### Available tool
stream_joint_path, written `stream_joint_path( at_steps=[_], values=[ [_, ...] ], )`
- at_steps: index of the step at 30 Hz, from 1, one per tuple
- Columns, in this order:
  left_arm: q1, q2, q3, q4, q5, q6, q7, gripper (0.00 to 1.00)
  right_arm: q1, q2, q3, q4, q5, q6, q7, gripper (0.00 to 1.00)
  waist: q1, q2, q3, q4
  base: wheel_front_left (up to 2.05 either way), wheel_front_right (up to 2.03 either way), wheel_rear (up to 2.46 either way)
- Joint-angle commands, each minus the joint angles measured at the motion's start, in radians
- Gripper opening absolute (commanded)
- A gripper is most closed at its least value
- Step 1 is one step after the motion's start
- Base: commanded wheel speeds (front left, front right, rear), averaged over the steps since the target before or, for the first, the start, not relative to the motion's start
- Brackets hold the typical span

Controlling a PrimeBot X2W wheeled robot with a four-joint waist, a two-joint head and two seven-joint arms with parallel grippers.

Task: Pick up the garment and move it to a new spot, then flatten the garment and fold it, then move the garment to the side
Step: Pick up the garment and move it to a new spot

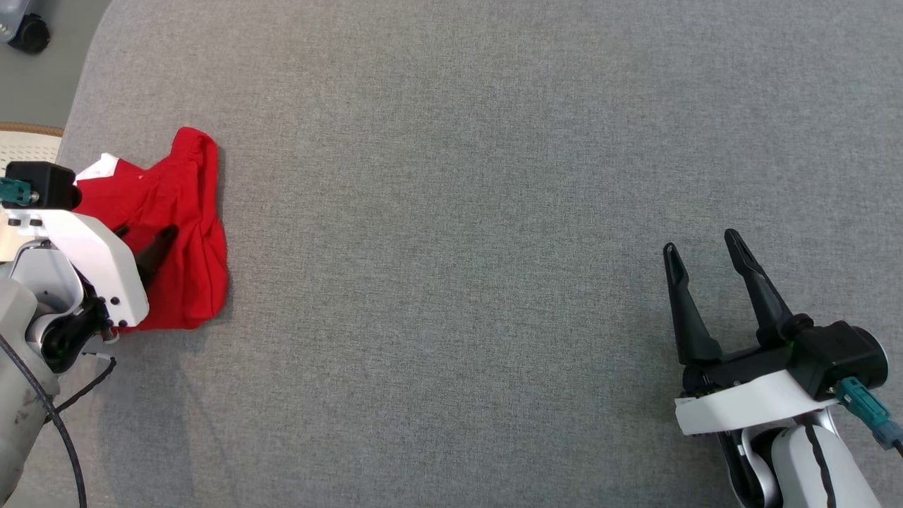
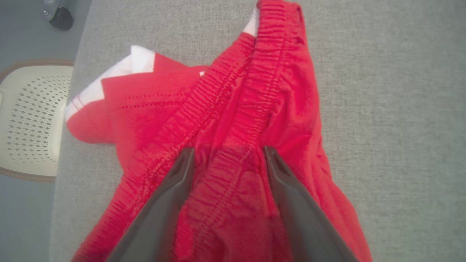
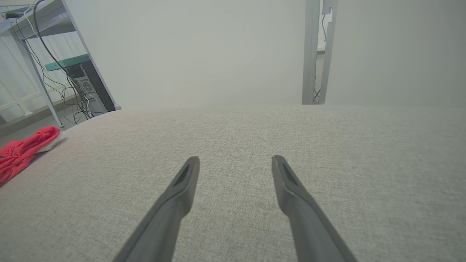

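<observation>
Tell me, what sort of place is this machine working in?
Most likely a lab or test room, not a home: a metal rack strung with loose cables, a desktop computer at its foot, bare pale walls, and a big grey cloth-covered table with a red garment on it.

Soft, even light is falling across the grey surface (image 1: 494, 212). A faint shadow is spreading just below the red garment (image 1: 180, 212), a thinner one edging its right side. Close over the garment, the left gripper (image 2: 227, 154) is blurring. Behind the garment, a pale wall (image 3: 204, 54) is washing out, and shelving (image 3: 54, 65) is leaning, distorted.
</observation>
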Motion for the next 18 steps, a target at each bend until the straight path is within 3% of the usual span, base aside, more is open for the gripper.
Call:
stream_joint_path(
  at_steps=[1, 7, 18],
  values=[
    [-0.014, 0.000, -0.005, -0.001, -0.017, -0.002, -0.008, 0.00, -0.004, -0.005, 0.000, 0.001, 0.006, 0.000, -0.005, 1.00, 0.0000, 0.0000, -0.001, 0.002, 0.00, 0.00, 0.00],
    [-0.013, 0.010, -0.046, -0.007, -0.041, -0.002, -0.044, 0.00, -0.002, -0.005, 0.002, 0.012, 0.016, 0.000, -0.005, 1.00, 0.0000, 0.0000, -0.026, 0.010, 0.00, 0.00, 0.00],
    [-0.018, 0.004, -0.096, -0.013, -0.044, -0.002, -0.248, 0.00, 0.046, -0.005, -0.005, 0.019, 0.046, 0.000, -0.005, 1.00, 0.0000, 0.0000, -0.160, 0.033, 0.00, 0.00, 0.00]
  ],
)
